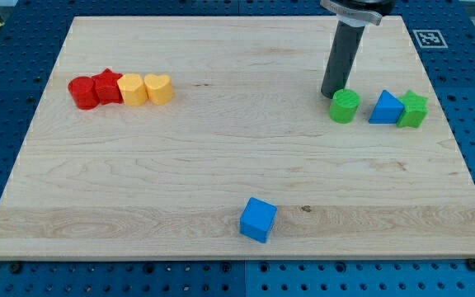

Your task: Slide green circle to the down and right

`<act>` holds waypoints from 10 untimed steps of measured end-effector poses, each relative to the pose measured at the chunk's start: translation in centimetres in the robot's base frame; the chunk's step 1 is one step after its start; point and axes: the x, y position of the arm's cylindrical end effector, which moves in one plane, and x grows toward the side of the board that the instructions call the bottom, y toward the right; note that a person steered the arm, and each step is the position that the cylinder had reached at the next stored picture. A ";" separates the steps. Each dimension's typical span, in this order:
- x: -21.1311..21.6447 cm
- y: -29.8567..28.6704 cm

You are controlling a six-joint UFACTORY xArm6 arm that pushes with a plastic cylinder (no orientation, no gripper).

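Pretty bright, even overhead light here, no harsh glare on the wooden desk (221, 165). Blocks only throw small soft shadows. Everything's sharp edge to edge, no obvious blur or warping.

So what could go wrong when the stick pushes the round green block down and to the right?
1. My tip sits at the upper left of the round green circle block, near its edge, so it might slip past and send the block off course.
2. The blue triangular block lies just to the view's right, with the green star-like block touching it. A push aimed too far rightward could knock both.
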 end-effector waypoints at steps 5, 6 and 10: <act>3.6 -2.7; 5.8 -3.4; 8.2 1.7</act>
